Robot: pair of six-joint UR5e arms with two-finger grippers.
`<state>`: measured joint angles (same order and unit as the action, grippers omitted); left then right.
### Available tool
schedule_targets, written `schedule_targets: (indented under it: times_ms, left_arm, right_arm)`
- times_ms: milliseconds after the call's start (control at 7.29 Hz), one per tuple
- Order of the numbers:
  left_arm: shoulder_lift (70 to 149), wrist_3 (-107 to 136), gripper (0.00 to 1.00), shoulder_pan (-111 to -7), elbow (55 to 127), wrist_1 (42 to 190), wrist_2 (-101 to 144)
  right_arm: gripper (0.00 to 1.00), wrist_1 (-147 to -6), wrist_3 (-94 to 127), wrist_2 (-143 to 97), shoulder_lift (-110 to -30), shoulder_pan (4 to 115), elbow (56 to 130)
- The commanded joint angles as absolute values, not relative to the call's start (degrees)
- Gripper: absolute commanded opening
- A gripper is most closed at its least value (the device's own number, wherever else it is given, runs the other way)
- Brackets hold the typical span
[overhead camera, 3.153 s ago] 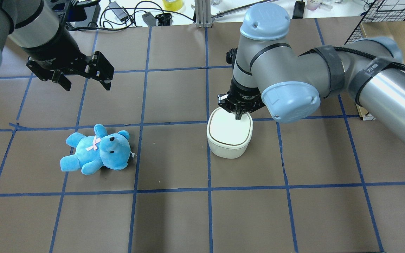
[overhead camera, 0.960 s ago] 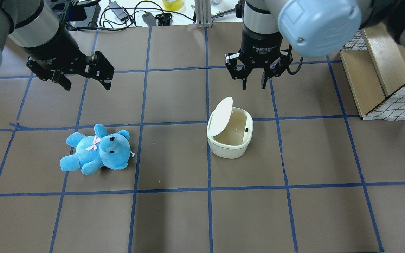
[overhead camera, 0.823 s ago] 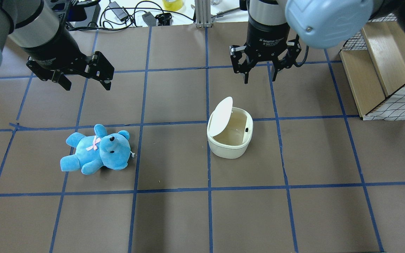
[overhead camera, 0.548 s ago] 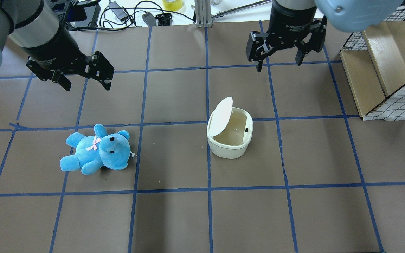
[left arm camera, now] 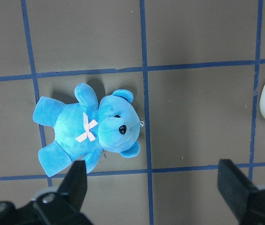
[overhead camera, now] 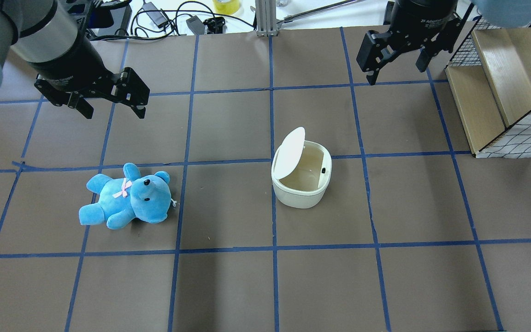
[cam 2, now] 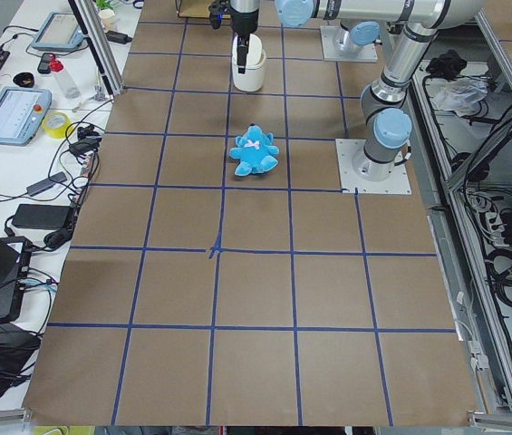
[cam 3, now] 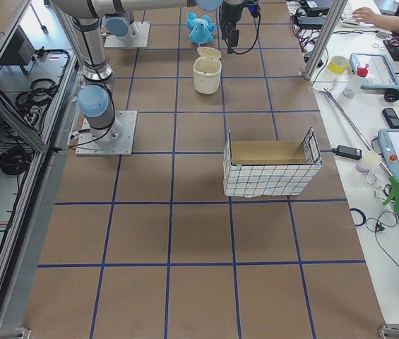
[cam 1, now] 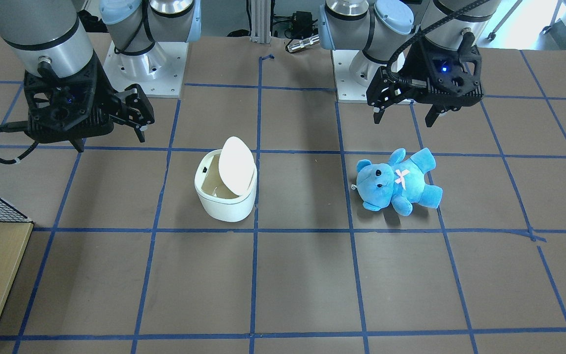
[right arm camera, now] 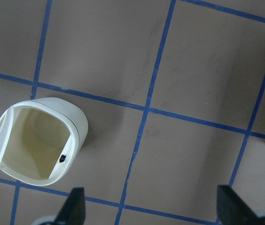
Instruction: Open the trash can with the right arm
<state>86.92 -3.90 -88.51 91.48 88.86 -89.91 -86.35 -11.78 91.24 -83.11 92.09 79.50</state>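
The white trash can [overhead camera: 300,191] stands mid-table with its flip lid [overhead camera: 289,153] tilted up on its left side, and the beige inside shows. It also shows in the front view [cam 1: 226,204] and in the right wrist view [right arm camera: 78,126]. My right gripper [overhead camera: 397,74] is open and empty, high above the table, far behind and to the right of the can, but to its left in the front view [cam 1: 110,141]. My left gripper [overhead camera: 114,113] is open and empty, hovering behind the blue teddy [overhead camera: 127,196].
The blue teddy lies on its back at the left, seen below the left wrist [left arm camera: 90,129]. A wire basket with wooden boards [overhead camera: 500,92] sits at the right edge, close to the right gripper. Cables and tools lie beyond the table's far edge.
The lid was flat shut under my closed right gripper 3.2 s ago; it now stands open. Over the last few seconds the open right gripper moved away to the far right. The left arm stayed still.
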Motion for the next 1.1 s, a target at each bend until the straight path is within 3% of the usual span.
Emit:
schedule_targets:
  times_ms: [0, 274, 960]
  left_arm:
    - [86.92, -3.95, 1.0, -88.51, 91.49, 88.86, -89.91]
    - [86.92, -3.87, 1.0, -88.51, 91.49, 88.86, -89.91]
    - [86.92, -3.95, 1.0, -88.51, 91.49, 88.86, -89.91]
  right_arm:
    - [0.98, -88.75, -10.91, 91.14, -86.03, 91.85, 83.38]
    - [0.99, -97.79, -10.02, 91.14, -89.9, 91.85, 91.38]
    - [1.0, -92.81, -13.33, 89.23, -90.61, 86.51, 91.5]
